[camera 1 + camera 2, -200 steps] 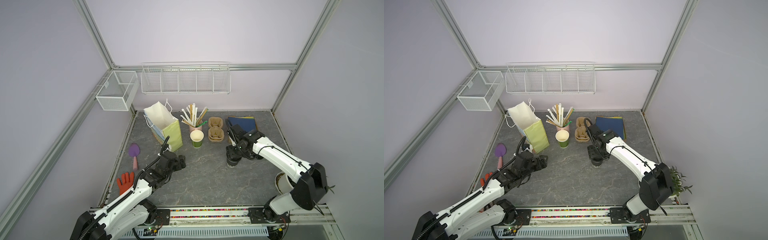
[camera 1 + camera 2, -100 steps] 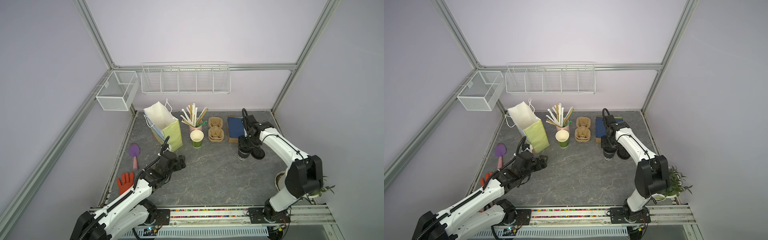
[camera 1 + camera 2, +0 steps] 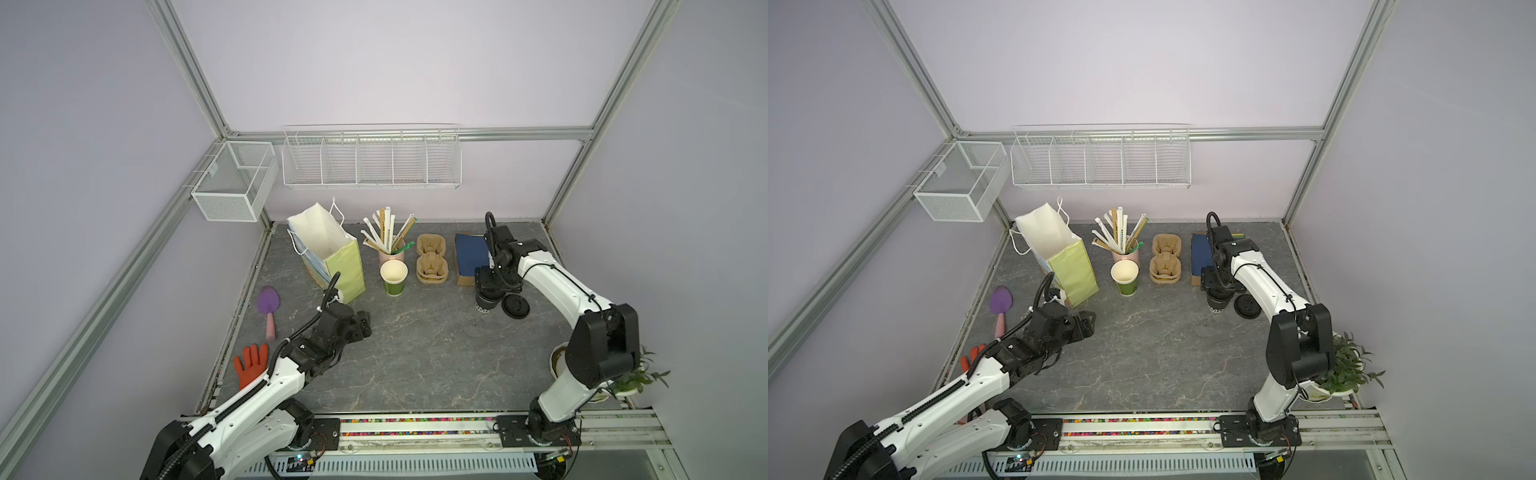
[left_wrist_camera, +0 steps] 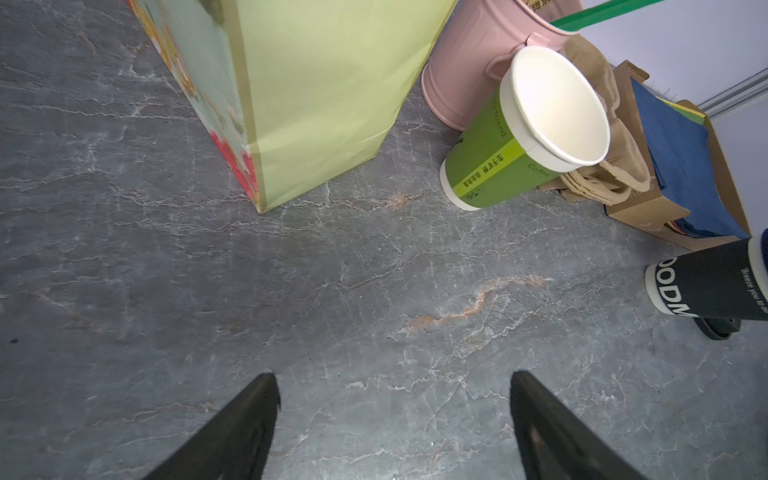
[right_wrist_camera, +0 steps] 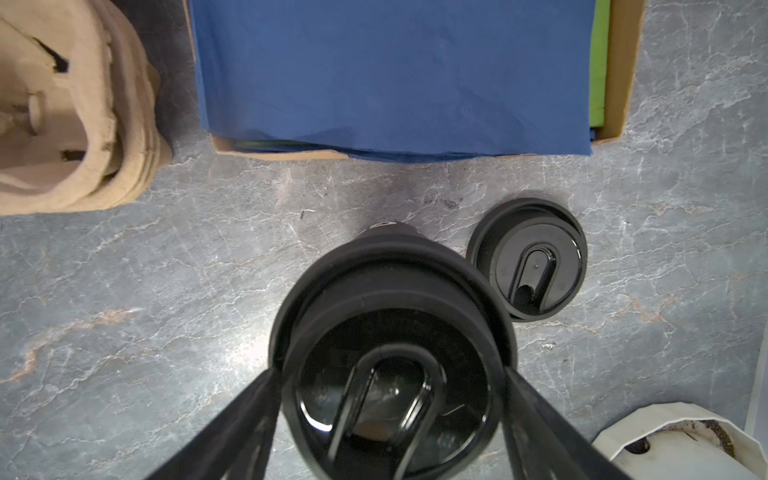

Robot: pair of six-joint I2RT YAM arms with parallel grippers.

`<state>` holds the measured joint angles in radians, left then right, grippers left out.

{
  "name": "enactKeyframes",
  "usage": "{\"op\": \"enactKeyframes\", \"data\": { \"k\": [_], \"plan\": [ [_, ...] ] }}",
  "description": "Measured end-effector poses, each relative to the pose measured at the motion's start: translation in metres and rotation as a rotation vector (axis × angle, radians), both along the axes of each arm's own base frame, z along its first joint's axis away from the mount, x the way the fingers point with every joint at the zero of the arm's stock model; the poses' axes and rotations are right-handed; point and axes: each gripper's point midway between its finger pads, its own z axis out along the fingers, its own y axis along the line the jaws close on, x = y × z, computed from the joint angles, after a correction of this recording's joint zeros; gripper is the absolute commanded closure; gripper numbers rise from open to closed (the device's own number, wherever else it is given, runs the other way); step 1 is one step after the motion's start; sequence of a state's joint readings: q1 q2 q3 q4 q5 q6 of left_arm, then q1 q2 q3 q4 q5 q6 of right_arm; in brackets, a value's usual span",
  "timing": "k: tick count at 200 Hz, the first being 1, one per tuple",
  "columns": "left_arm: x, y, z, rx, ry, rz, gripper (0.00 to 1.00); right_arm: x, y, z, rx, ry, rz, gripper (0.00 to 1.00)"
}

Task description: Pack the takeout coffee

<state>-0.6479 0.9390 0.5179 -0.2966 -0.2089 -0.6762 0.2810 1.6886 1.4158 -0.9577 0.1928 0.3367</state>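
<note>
The black takeout coffee cup (image 3: 483,306) stands upright beneath my right hand (image 5: 390,372) — fingers (image 5: 237,424) flank its lid (image 5: 390,286), pinching or just clear I cannot tell; left hand (image 4: 392,376) spread, well apart.

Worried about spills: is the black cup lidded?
Lidded: the right wrist view shows a black lid on the cup; a spare lid lies beside it.

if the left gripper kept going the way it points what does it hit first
Most likely the tabletop: the left gripper tilts down toward it. Farther along that line lies the gap between the paper bag and the green cup, though depth is unclear.
</note>
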Motion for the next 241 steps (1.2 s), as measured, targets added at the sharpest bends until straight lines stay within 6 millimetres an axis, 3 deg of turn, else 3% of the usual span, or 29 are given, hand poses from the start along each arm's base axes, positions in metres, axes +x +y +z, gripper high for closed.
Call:
{"op": "enactKeyframes", "data": {
  "k": [40,84,104,130,151,174,207,241],
  "plan": [
    [0.0,0.0,-0.001,0.003,0.004,0.0,0.13,0.008,0.0,0.017,0.009,-0.032,-0.006,0.07],
    [0.001,0.002,-0.001,0.015,-0.005,0.004,0.12,0.027,0.011,0.069,0.061,-0.168,0.006,0.09],
    [0.003,0.004,0.001,0.026,-0.019,0.009,0.12,0.029,0.033,0.087,0.106,-0.209,0.052,0.1],
    [0.005,0.006,0.005,0.025,-0.054,0.019,0.12,0.029,0.081,0.092,0.171,-0.21,0.146,0.13],
    [0.003,0.01,0.001,0.025,-0.07,0.023,0.12,0.046,0.116,0.081,0.199,-0.187,0.19,0.16],
    [-0.003,0.015,-0.005,0.022,-0.085,0.024,0.12,0.065,0.142,0.046,0.213,-0.127,0.2,0.21],
    [-0.006,0.021,0.003,-0.009,-0.143,0.037,0.12,0.098,0.163,0.004,0.216,-0.08,0.195,0.27],
    [-0.008,0.026,0.018,-0.047,-0.208,0.055,0.12,0.126,0.172,-0.016,0.186,-0.085,0.192,0.3]
  ]
}}
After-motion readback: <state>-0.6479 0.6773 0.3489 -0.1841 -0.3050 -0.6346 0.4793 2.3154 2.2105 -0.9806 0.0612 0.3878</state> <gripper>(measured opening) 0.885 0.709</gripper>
